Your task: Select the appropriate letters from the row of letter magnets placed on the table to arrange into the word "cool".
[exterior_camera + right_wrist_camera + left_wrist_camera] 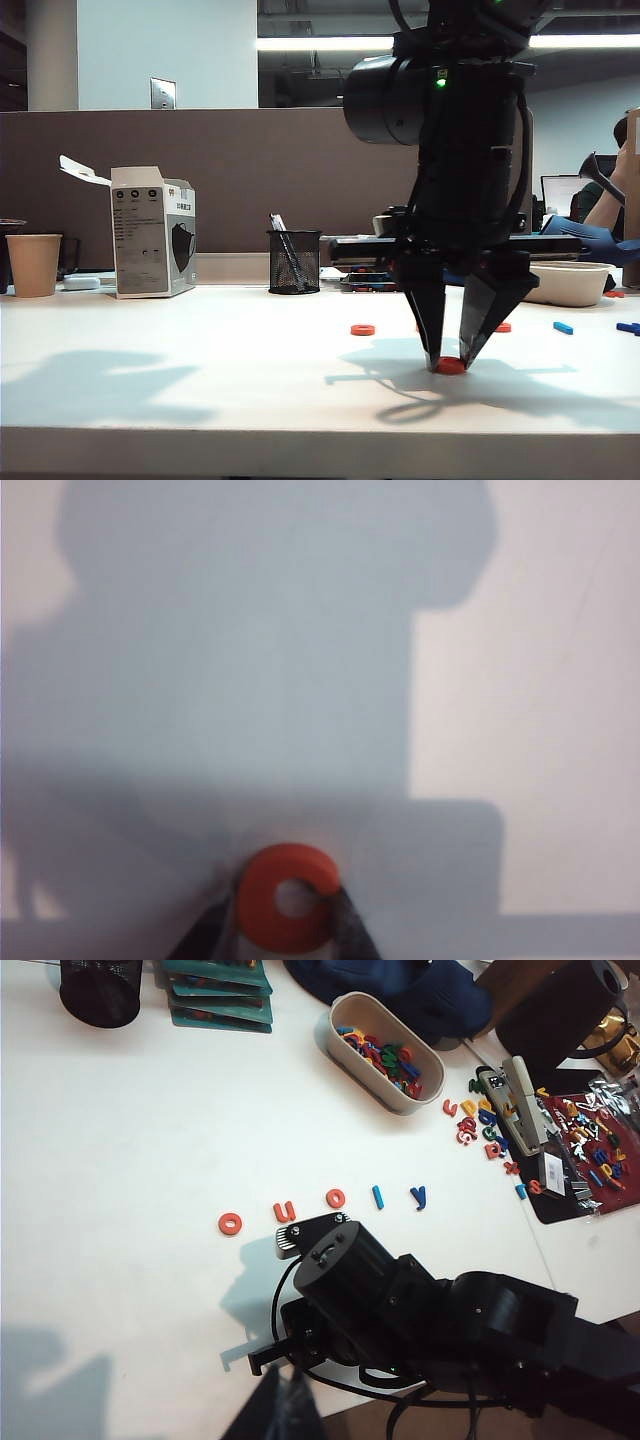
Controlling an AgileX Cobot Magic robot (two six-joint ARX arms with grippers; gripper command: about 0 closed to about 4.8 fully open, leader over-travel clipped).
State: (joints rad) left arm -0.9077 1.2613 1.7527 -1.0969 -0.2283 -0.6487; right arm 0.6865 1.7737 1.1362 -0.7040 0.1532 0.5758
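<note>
- Right gripper [452, 362]: tips down on the white counter [200, 380], pinching a flat orange-red plastic C magnet [288, 897]; apparently set forward to start the word.
- Left gripper: shut, holding nothing.
- Row of letter magnets [325, 1205] behind: o, u, o, light-blue l, darker blue y.
- White carton [152, 232]: printing unreadable.

**Open front and left, crowded back edge**

The table [150, 380] lies bare along its front edge and left half. The right gripper [452, 362] stands near the front edge, jaws around an orange-red letter [287, 897]. Along the back edge stand a paper cup [33, 264], box [152, 232], mesh pen holder [294, 262] and white bowl [575, 283].
</note>
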